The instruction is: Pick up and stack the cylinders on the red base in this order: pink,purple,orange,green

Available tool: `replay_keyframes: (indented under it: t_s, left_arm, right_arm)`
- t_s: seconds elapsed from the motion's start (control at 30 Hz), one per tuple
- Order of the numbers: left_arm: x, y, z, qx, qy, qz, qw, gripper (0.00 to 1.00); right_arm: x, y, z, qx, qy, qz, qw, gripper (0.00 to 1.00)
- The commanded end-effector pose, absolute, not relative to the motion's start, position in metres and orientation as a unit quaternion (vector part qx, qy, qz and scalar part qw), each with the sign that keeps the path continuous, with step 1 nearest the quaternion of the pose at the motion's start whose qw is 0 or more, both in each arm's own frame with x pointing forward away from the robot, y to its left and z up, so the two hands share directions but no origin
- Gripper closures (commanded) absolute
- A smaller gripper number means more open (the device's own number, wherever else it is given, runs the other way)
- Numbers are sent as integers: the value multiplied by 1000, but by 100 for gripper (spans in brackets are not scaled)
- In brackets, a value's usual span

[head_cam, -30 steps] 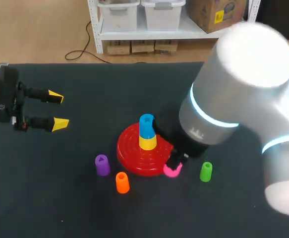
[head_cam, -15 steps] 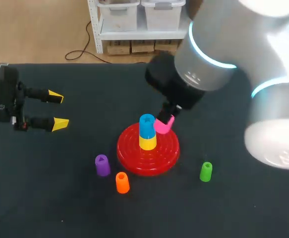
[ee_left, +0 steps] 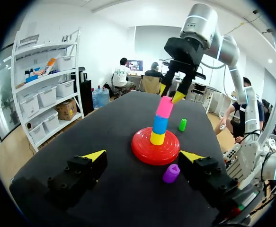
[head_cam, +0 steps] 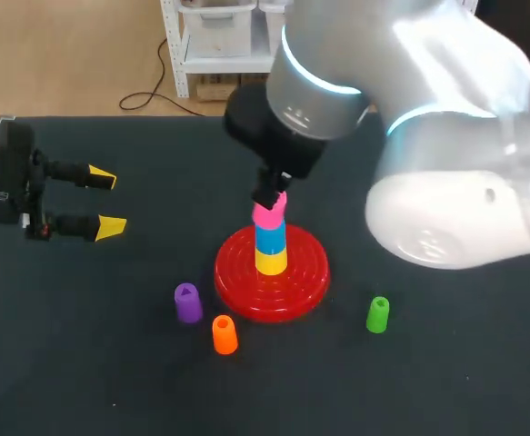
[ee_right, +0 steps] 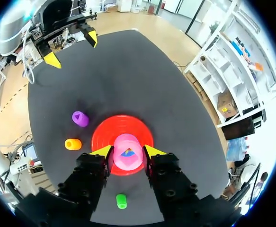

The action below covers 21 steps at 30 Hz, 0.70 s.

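Right hand [ee_right: 127, 151] carried pink cylinder [head_cam: 268, 216] atop blue cylinder [head_cam: 269, 238], pinching it; left hand [head_cam: 106, 202] spread.

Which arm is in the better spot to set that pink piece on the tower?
The right arm. The right gripper is shut on the pink cylinder, directly above the blue cylinder stacked on the red base. The left gripper sits open and empty, well off to the side.
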<state>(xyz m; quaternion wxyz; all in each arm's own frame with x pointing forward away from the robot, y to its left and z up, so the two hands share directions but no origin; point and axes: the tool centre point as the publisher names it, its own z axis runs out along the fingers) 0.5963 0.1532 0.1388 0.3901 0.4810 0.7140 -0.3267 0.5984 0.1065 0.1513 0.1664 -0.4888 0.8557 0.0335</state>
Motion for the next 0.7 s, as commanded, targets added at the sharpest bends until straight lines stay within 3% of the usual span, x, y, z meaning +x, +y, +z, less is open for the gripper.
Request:
replay_keyframes:
  t_s: [0.03,0.7]
  left_arm:
    - [596,154,137,481,712,-327,393,0]
    - [596,154,137,481,712,-327,393,0]
  right_arm:
    - [606,113,148,-490,856,28,160,100]
    - [600,110,145,-490,859,29,145,100]
